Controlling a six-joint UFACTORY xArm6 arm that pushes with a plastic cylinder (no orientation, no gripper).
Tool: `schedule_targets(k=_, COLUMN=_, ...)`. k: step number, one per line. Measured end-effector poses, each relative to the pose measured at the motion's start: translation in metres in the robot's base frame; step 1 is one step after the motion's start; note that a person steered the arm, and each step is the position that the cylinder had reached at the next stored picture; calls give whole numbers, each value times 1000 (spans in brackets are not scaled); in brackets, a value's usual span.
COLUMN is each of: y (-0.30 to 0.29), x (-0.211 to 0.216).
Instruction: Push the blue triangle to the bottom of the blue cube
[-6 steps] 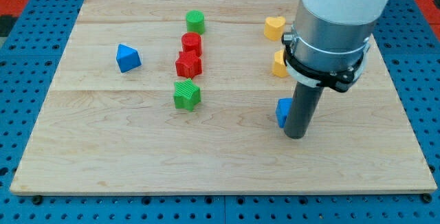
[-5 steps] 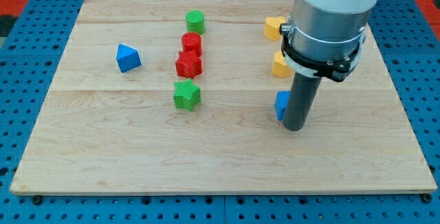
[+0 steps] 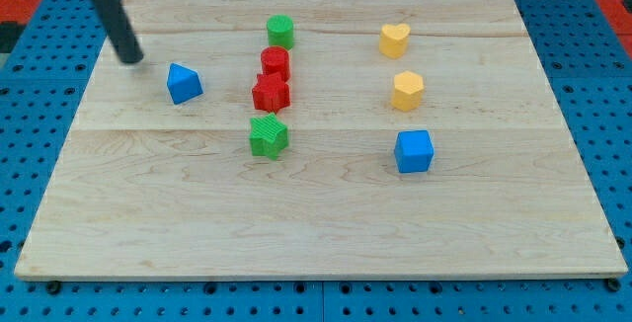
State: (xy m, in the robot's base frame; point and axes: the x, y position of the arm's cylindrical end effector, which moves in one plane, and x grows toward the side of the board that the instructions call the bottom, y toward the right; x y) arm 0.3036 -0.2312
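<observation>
Wooden tabletop (image 3: 326, 223) | my tip (image 3: 132, 59) at upper left, near blue triangle (image 3: 184, 83), up-left of it, not touching | no gripper on this rod, nothing held | blue cube (image 3: 414, 151) well apart at the view's right, below yellow blocks (image 3: 407, 91) | red (image 3: 272, 93) and green blocks (image 3: 268, 136) between.

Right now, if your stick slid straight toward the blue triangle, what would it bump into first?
Probably the blue triangle itself. My tip sits just to its upper left, apart from it, with only bare board between them.
</observation>
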Motion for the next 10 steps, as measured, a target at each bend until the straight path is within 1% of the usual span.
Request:
schedule_targets(k=1, y=39, x=27)
schedule_targets(k=2, y=48, x=95)
schedule_targets(k=3, y=52, x=130)
schedule_targets(k=4, y=6, x=108)
schedule_targets(k=5, y=85, x=92)
schedule_targets(k=6, y=103, x=75)
schedule_targets(k=7, y=148, x=79)
schedule_targets(k=8, y=173, x=98)
schedule_targets(k=9, y=89, x=133)
schedule_targets(k=10, y=57, x=137)
